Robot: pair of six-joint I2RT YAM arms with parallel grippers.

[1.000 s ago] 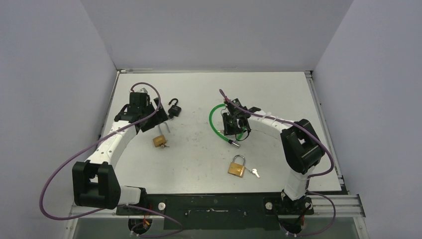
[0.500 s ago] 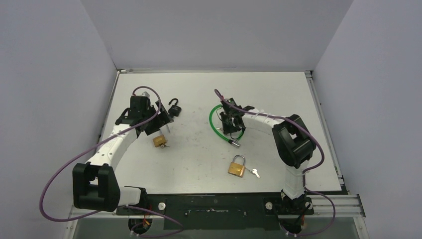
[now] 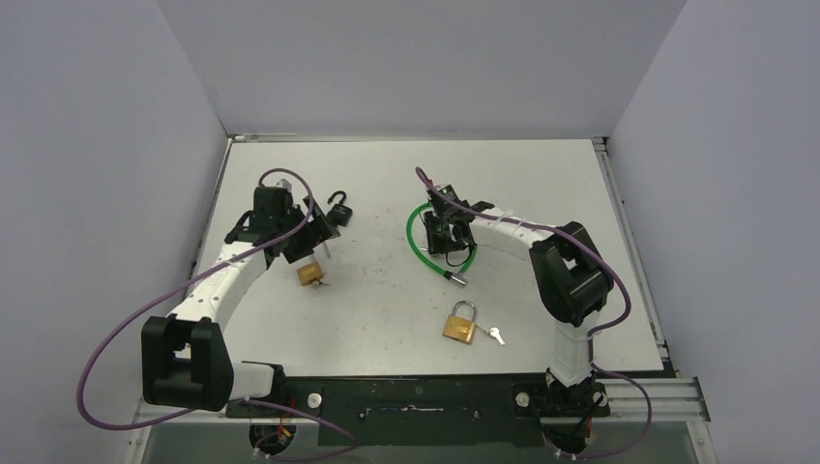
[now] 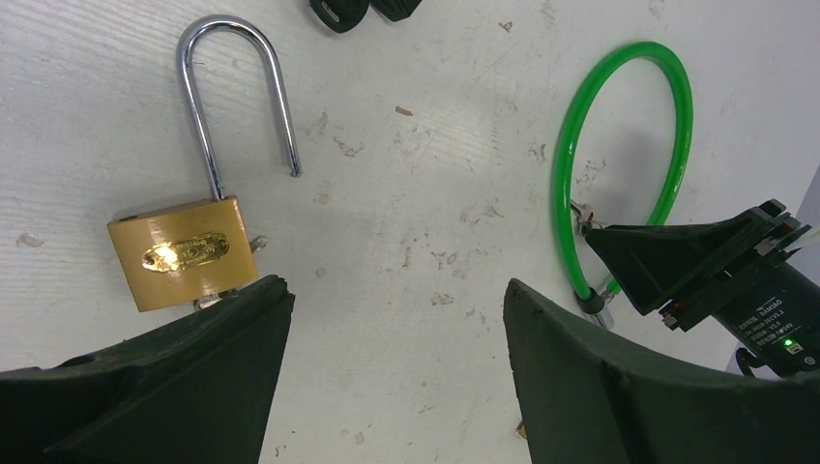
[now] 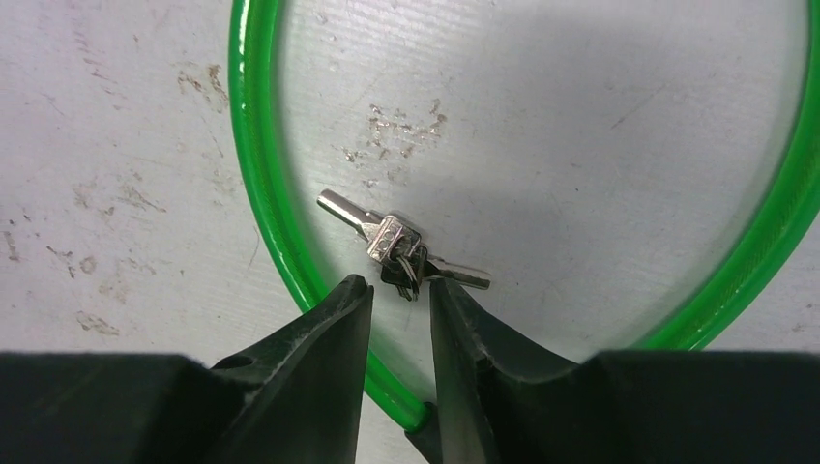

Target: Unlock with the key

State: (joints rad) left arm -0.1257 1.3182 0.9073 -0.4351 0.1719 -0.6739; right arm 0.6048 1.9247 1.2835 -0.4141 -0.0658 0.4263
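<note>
Two arms work over a white table (image 3: 541, 184), and everything here is placed against the green cable loop (image 3: 409, 238).

Nearest the arm bases, near and a little right of the loop, lies a closed brass padlock (image 3: 460, 324), its shackle pointing toward the loop. A loose key (image 3: 495, 335) lies just to the right of that padlock's body.

Left of the loop and well apart from it, an open brass padlock (image 4: 182, 253) lies flat, one end of its steel shackle free. The left gripper (image 4: 396, 288) hangs over the bare table on the loop side of this padlock, its fingers spread wide and holding nothing; the left finger (image 4: 193, 387) overlaps the padlock's near corner in the wrist view (whether it touches cannot be told).

The right gripper (image 5: 396, 285) is over the loop itself. Its fingers are narrow, a slim gap between them with nothing in it. Just beyond the tips, inside the loop, a key bunch (image 5: 401, 253) lies on the table, silver keys on a small ring, close to the loop's left arc.

Farthest back, left of the loop, sits a black padlock (image 3: 338, 210) with its shackle open.
</note>
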